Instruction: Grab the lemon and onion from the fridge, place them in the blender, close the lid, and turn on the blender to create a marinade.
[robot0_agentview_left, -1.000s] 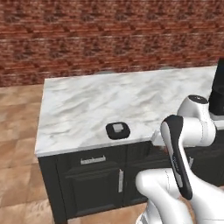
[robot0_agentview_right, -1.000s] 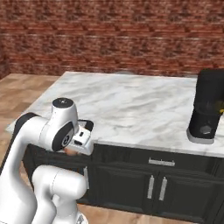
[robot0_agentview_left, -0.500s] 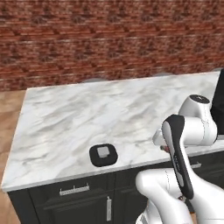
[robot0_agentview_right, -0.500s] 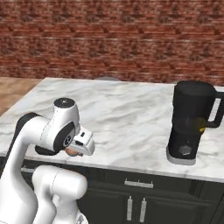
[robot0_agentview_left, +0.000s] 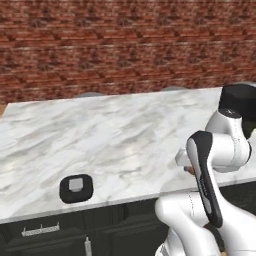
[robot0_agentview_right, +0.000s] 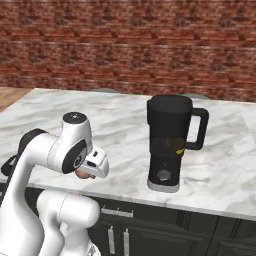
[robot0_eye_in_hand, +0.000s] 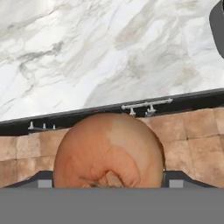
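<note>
The jaws are closed on the round reddish-brown onion (robot0_eye_in_hand: 109, 151), held low against the arm at the marble tabletop (robot0_agentview_right: 125, 125) edge. The tall black blender (robot0_agentview_right: 170, 142), a yellow lemon (robot0_agentview_right: 178, 145) inside, stands on the tabletop off to one side of them; the flat black lid (robot0_agentview_left: 76, 188) lies off to the other.

One onion (robot0_eye_in_hand: 109, 151); one lemon (robot0_agentview_right: 178, 145); one blender (robot0_agentview_right: 169, 142); one lid (robot0_agentview_left: 76, 188); one marble counter (robot0_agentview_left: 115, 140).

From the gripper (robot0_eye_in_hand: 109, 186), closed around the onion (robot0_eye_in_hand: 109, 151) at the counter (robot0_agentview_left: 125, 135) edge, open marble lies ahead, blocked only by the blender (robot0_agentview_right: 170, 142) to one side and the lid (robot0_agentview_left: 76, 188) opposite.
</note>
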